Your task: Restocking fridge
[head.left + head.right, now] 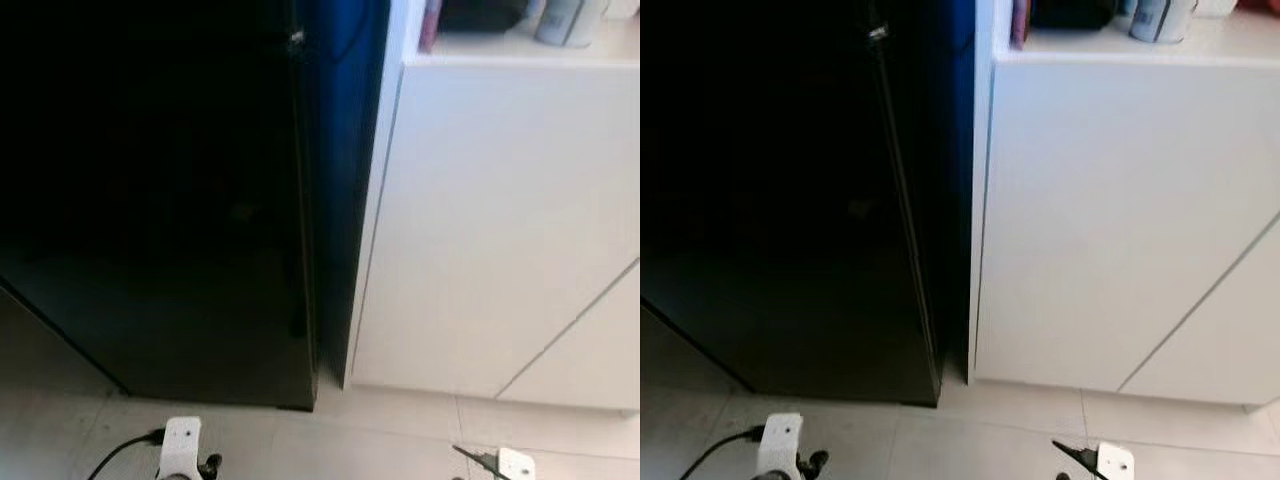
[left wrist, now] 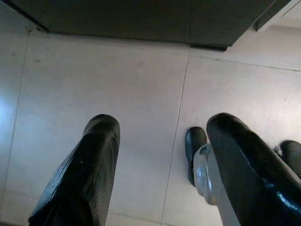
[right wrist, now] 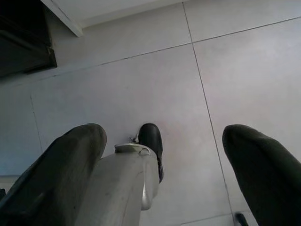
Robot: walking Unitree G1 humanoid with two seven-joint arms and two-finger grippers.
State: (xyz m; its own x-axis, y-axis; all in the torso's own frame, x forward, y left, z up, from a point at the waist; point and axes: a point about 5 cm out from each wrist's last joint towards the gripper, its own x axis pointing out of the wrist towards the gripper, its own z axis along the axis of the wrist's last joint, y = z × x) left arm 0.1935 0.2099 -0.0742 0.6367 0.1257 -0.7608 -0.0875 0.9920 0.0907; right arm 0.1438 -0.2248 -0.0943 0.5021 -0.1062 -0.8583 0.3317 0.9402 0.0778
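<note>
A tall black fridge (image 1: pixel 150 200) stands in front of me on the left with its door closed, its dark base (image 2: pixel 141 19) resting on the floor. Both arms hang low at my sides, where the left wrist (image 1: pixel 180 450) and right wrist (image 1: pixel 515 465) show. My left gripper (image 2: pixel 162 125) is open above the pale floor tiles with nothing between its fingers. My right gripper (image 3: pixel 164 134) is open too, also empty, over the tiles.
A white cabinet (image 1: pixel 500 220) stands a narrow gap away from the fridge's right side, with bottles and a dark item (image 1: pixel 570 20) on its top. Pale tiled floor (image 1: pixel 350 440) lies before both. My black feet (image 2: pixel 195 150) stand on the tiles below the grippers.
</note>
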